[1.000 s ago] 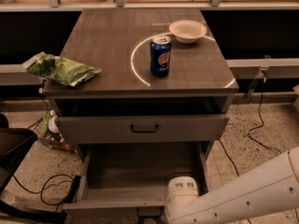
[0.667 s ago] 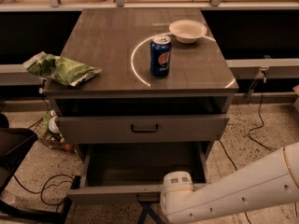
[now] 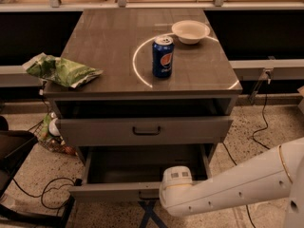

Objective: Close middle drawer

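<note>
On the left corner of the bench (image 3: 104, 37) we see a crumpled green snack bag (image 3: 59, 70), one end hanging over the edge. Below it, on the speckled floor, another bag (image 3: 51, 136) leans beside the cabinet and a dark cable (image 3: 45, 194) loops nearby. Moving toward the middle, a blue soda can (image 3: 163, 57) stands upright on the bench, with a thin arc of light curving round its left side. Just behind and to the right of the can sits a white bowl (image 3: 190, 31), apart from it. Under the bench top we find the upper drawer (image 3: 145, 131), its grey front carrying a black handle and a dark gap above it. Beneath that, the middle drawer (image 3: 109, 192) is pulled well out, its bare grey floor showing. Right of centre, the gripper (image 3: 169, 190) sits at the drawer's front panel, at the end of the white arm (image 3: 247, 184) that reaches in from the lower right. We cannot make out how its grasp stands.
</note>
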Controlling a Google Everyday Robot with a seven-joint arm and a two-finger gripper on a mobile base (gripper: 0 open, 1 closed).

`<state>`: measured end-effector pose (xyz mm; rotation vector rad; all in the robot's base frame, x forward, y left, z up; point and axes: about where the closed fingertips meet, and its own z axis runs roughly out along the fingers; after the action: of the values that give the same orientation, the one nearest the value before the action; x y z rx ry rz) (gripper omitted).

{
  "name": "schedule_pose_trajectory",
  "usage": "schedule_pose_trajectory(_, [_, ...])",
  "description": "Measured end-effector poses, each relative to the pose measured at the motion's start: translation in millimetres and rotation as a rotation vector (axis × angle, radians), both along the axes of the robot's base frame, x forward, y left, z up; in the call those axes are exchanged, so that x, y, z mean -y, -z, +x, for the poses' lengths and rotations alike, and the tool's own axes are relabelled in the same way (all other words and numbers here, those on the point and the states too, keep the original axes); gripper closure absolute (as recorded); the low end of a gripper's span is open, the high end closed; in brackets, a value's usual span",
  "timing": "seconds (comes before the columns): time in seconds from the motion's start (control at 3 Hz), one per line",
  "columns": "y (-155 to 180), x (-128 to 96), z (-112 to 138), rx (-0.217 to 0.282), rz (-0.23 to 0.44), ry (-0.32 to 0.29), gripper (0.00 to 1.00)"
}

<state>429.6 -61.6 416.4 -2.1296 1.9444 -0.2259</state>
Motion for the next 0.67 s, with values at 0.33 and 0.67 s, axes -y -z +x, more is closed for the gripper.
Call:
schedule_pose_trajectory(0.33, [1.6, -2.8, 8.1, 0.009, 0.005, -0.004, 1.0])
schedule_pose_trajectory(0.67, [1.7, -0.4, 8.4, 0.01, 0.005, -0.004, 1.0])
